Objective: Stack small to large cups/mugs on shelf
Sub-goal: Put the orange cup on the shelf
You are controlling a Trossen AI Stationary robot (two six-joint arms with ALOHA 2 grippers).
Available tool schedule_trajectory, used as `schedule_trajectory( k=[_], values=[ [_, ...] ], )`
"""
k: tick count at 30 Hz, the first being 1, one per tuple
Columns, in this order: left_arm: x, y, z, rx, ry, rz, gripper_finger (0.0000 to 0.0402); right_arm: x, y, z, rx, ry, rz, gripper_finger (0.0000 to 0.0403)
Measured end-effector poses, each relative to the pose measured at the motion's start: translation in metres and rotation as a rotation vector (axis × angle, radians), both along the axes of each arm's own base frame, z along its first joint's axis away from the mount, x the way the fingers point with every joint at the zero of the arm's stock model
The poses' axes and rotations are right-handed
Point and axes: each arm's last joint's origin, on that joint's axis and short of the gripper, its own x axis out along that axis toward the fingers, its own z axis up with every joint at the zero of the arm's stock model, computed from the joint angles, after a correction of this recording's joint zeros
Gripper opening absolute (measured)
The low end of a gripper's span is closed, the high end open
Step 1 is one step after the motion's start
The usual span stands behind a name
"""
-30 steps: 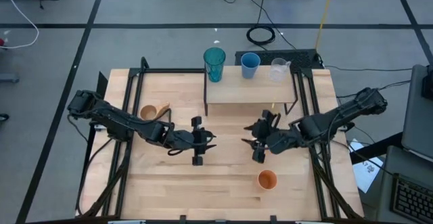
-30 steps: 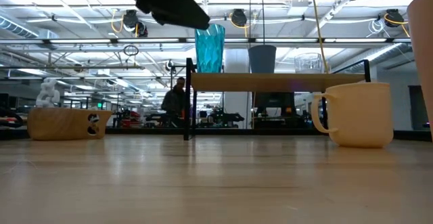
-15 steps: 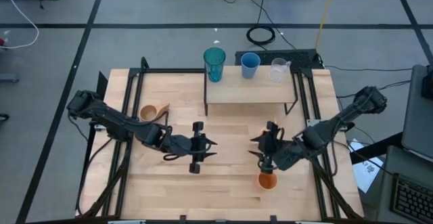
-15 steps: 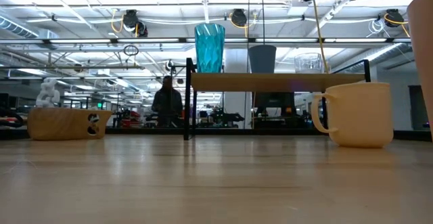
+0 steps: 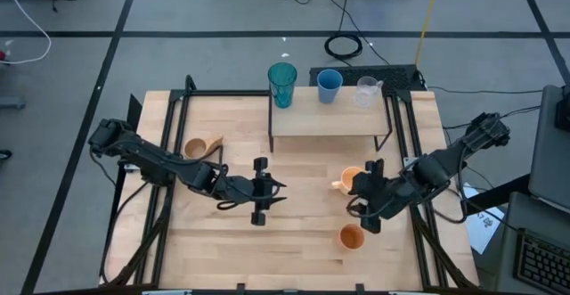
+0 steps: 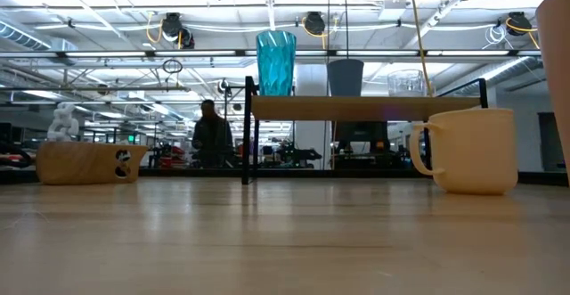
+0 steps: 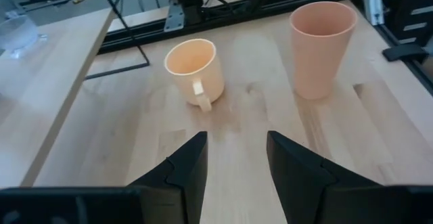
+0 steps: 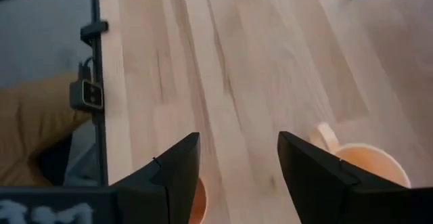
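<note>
**A:** What's on your shelf (image 5: 329, 121)?

**B:** Three vessels in a row along its back edge: the teal tumbler (image 5: 282, 85), the blue cup (image 5: 329, 86) and the clear handled cup (image 5: 366, 91). All three stand upright and apart from one another, and from above each looks empty. The low view shows the same row on the platform.

**A:** Where are the ones you have left on the table?

**B:** Your right gripper (image 5: 375, 197) hangs over the table in front of the shelf, fingers about half open with nothing between them. The orange handled mug (image 5: 350, 179) sits just beside it, on the shelf side and a little toward the left arm, upright, handle pointing toward the left arm. The orange cup (image 5: 353, 237) stands near the same gripper on the side away from the shelf, mouth up. The right wrist camera catches both rims at either side of the fingers. Neither holds anything that you can see.

**A:** And the left arm?

**B:** Your left gripper (image 5: 262, 190) hovers mid-table, well apart from the right one, jaws open and empty. Its wrist camera looks straight past the fingers at the mug (image 7: 196, 70) and the orange cup (image 7: 321, 48), both beyond the fingertips; the mug's inside is bare. The brown wooden mug (image 5: 198, 148) is back along the left arm, near its forearm, on the shelf side of it. It is upright, with its handle toward the shelf, and touches nothing else.
</note>
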Motion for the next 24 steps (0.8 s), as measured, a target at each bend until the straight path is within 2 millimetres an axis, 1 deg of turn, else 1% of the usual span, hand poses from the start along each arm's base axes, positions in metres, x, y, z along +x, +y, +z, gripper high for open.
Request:
schedule_trajectory(
  k=[4,9,13,18,24],
  values=[
    [0.001,0.002,0.0,0.005,0.0,0.01,0.0154,0.012,0.01,0.014,-0.002,0.129,-0.001,0.0189],
    [0.001,0.003,-0.001,0.009,0.001,0.011,0.0154,0.029,0.027,0.015,-0.016,0.299,-0.021,0.0189],
    [0.001,0.004,-0.001,0.019,0.002,0.009,0.0154,0.034,0.044,0.007,-0.026,0.391,-0.043,0.0189],
    [0.001,0.004,-0.001,0.024,-0.001,0.007,0.0154,0.035,0.06,-0.007,-0.05,0.443,-0.046,0.019],
    [0.001,0.004,0.0,0.025,-0.004,0.006,0.0154,0.04,0.069,-0.02,-0.066,0.487,-0.033,0.0202]
  ],
)
